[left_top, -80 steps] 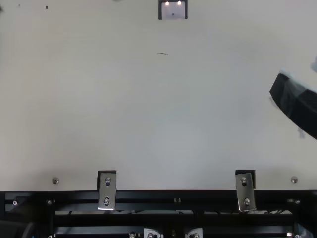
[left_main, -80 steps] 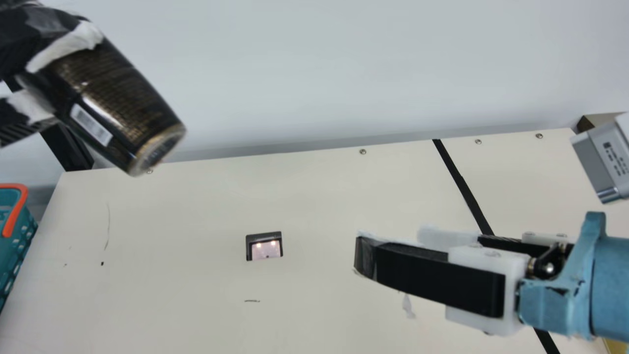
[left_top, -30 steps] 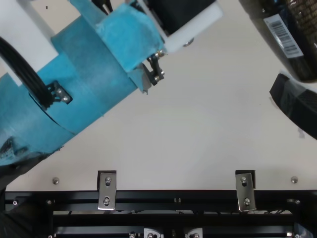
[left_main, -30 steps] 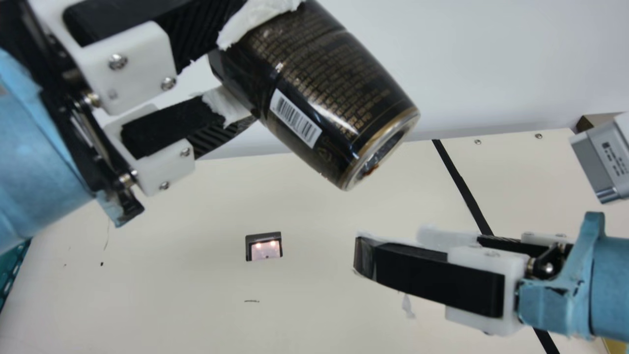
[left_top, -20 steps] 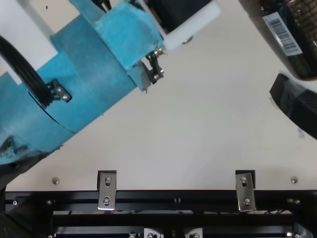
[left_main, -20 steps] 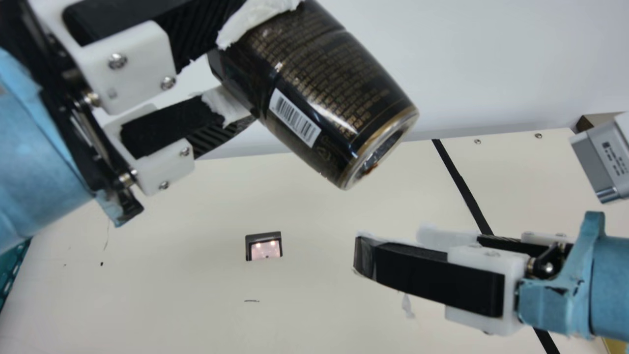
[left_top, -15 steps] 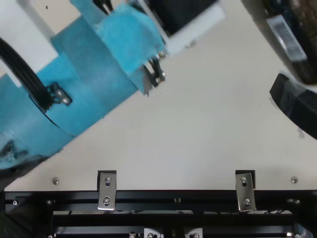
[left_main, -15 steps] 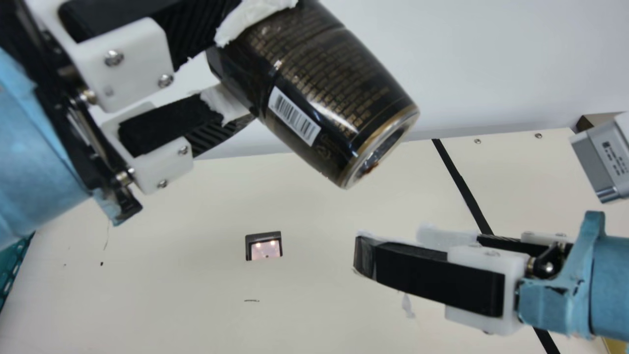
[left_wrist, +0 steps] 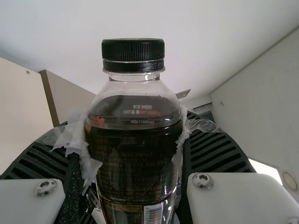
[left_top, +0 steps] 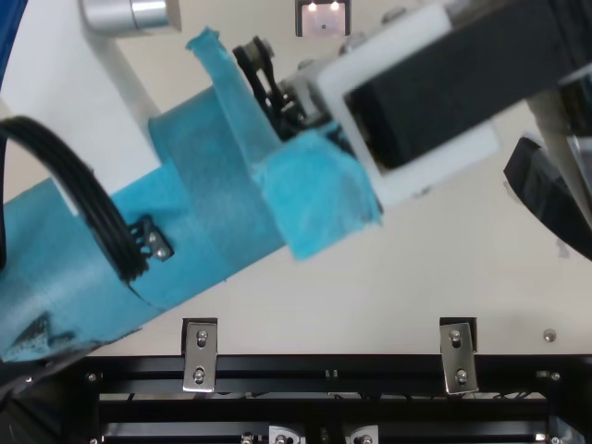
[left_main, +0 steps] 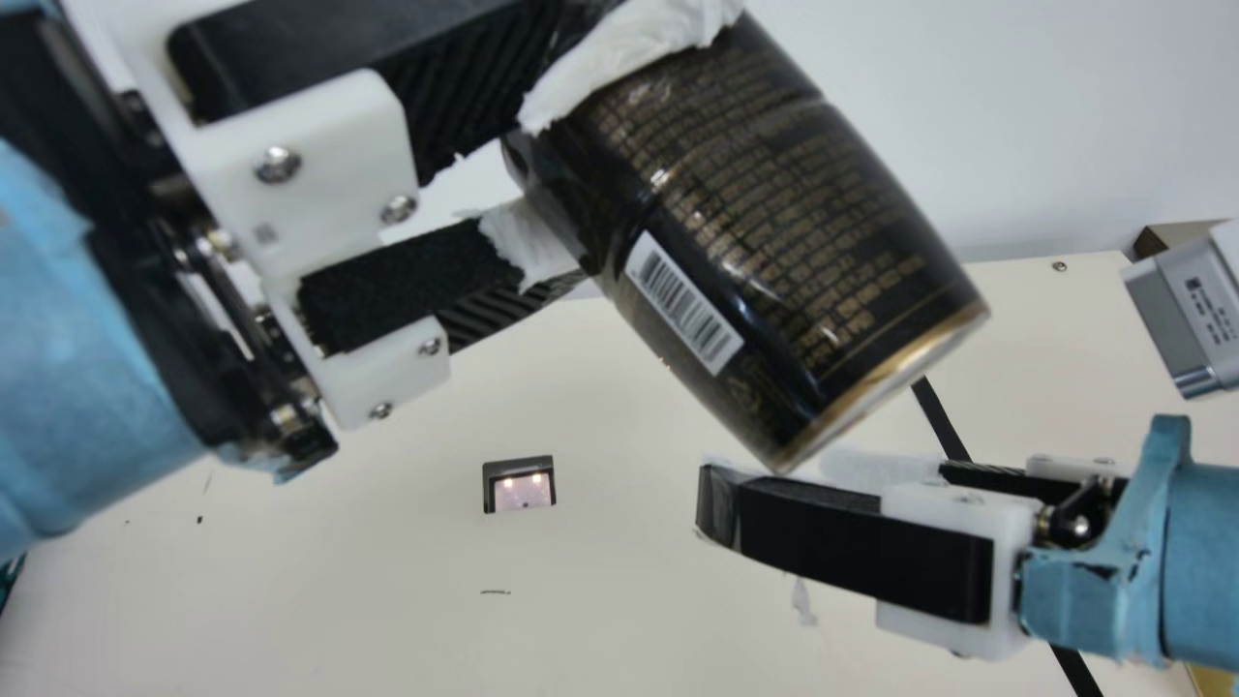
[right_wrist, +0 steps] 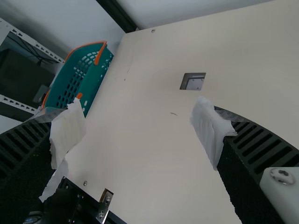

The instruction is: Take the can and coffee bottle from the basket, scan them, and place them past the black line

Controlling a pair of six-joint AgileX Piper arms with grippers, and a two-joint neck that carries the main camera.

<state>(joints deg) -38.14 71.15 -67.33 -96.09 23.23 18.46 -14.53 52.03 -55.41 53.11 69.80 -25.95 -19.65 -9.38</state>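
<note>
Hides part of the line (left_main: pixel 941 421) behind the bottle (left_main: pixel 774 252); clamps it tilted, base down, in left fingers (left_main: pixel 629 140); holds right fingers (left_main: pixel 774 484) wide apart, empty, near the line.

Pale wall (left_main: pixel 1045 116), cream table (left_main: pixel 387 600), slotted shelving (right_wrist: pixel 18 103)

Tons of room low over the table (left_main: pixel 339 600) left of the scanner (left_main: pixel 520 484), but right of it the coffee bottle (left_main: pixel 765 242) and right gripper (left_main: pixel 771 484) crowd things.
</note>
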